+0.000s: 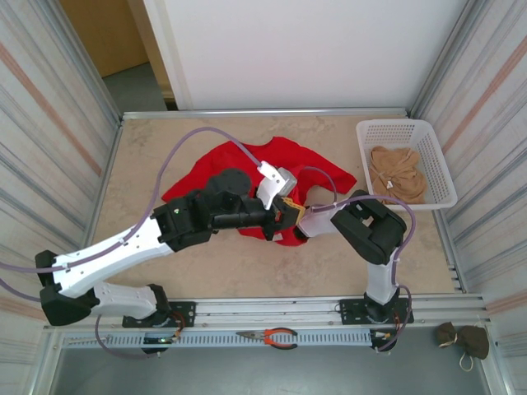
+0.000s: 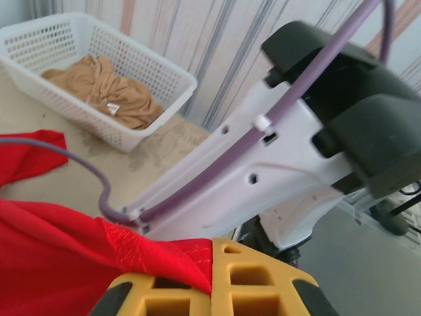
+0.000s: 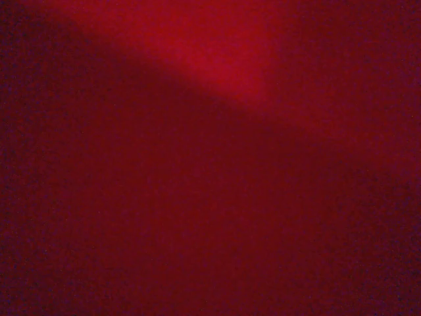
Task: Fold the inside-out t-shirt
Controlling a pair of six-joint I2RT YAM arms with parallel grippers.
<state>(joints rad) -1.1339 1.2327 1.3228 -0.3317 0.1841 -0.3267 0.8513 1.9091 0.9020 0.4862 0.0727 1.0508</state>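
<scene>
Side walls: striped panels, left and right of frame
Back wall: plain white
Worktop: beige, mottled

T-shirt left of basket

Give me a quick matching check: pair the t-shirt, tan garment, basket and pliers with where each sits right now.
Things:
1 t-shirt
2 tan garment
3 basket
4 pliers

Places:
a on the near rail
b far right of the table
c crumpled in the middle of the table
d inside the basket

Pairs: 1-c, 2-d, 3-b, 4-a
</scene>
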